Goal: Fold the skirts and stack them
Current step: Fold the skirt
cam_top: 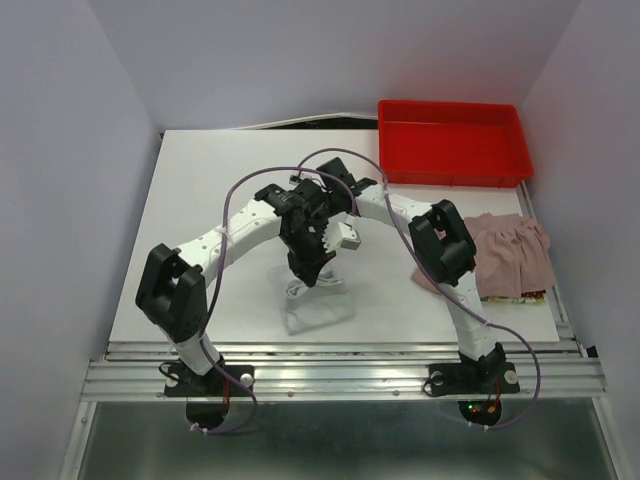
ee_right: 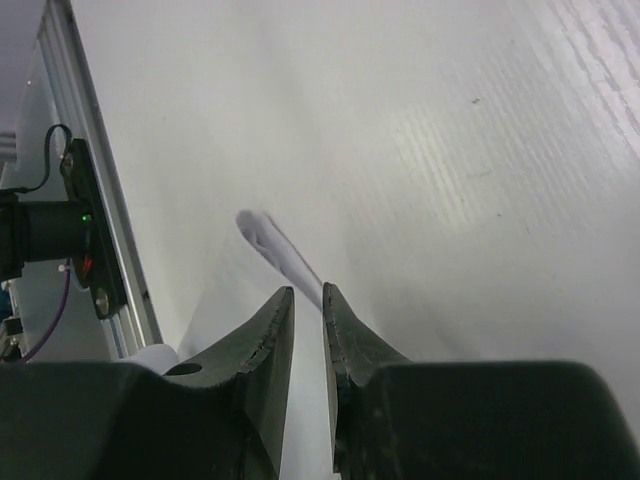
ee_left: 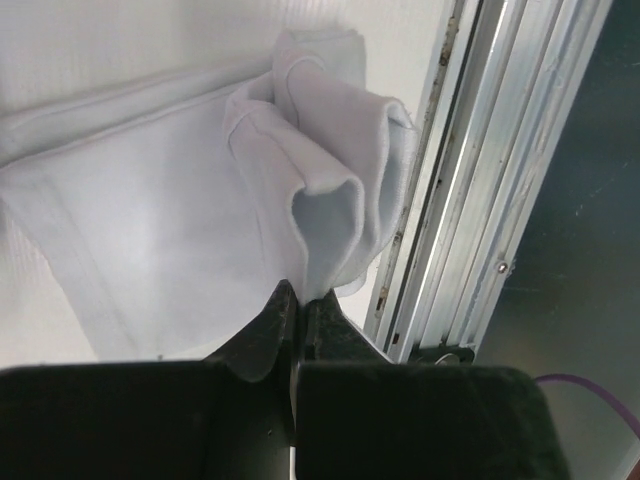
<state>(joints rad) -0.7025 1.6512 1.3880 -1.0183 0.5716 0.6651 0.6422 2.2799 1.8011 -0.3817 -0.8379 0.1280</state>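
Observation:
The pale grey-white skirt (cam_top: 320, 308) lies near the table's front edge, between the two arm bases. One bunched fold of it is lifted. My left gripper (ee_left: 300, 295) is shut on that fold, and the skirt (ee_left: 180, 220) hangs and spreads below the fingers. My right gripper (ee_right: 305, 290) holds nothing; the same skirt (ee_right: 272, 240) is seen beyond the narrow gap between its fingers. In the top view both grippers (cam_top: 310, 268) meet over the skirt. The dusty pink skirt (cam_top: 512, 255) lies flat at the right edge.
A red plastic tray (cam_top: 455, 140) stands at the back right. An aluminium rail (cam_top: 340, 352) runs along the near edge, close to the held cloth (ee_left: 470, 200). Something colourful (cam_top: 530, 295) pokes out under the pink skirt. Walls close in on the left and right.

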